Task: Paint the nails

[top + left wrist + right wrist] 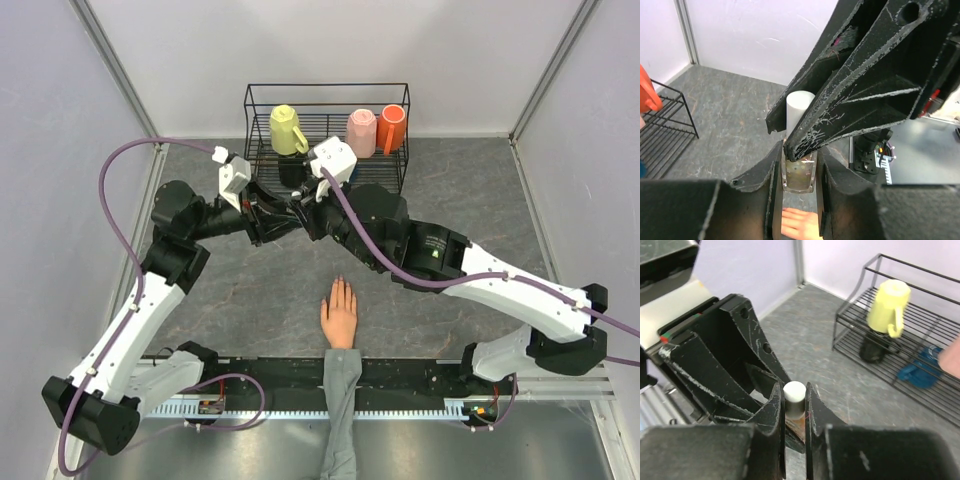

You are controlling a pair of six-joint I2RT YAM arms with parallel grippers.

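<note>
From above: find the two pairs of jaws joined over the middle of the bench [250,290], between the wire rack [327,92] at the far edge and the mannequin hand [340,318] at the near edge. Look for the nails [339,284] on it, at the end turned toward the far edge, well apart from the jaws. Cannot read either grip here, too crowded.

From the left wrist: see the left jaws narrow, pressed on both sides of a small glass bottle [799,176], upright. Above it, see the right jaws set around the white cap [799,106]. Judged as the opening of the bottle. To do it well, hold the bottle firm and upright with the left jaws, turn only the cap, then lift it straight up and slowly, against dripping.

From the right wrist: see the right jaws nearly closed, touching the cap on both sides, just below its top. Test the grip gently before turning; beware of a smooth round cap slipping between the jaws.
</note>
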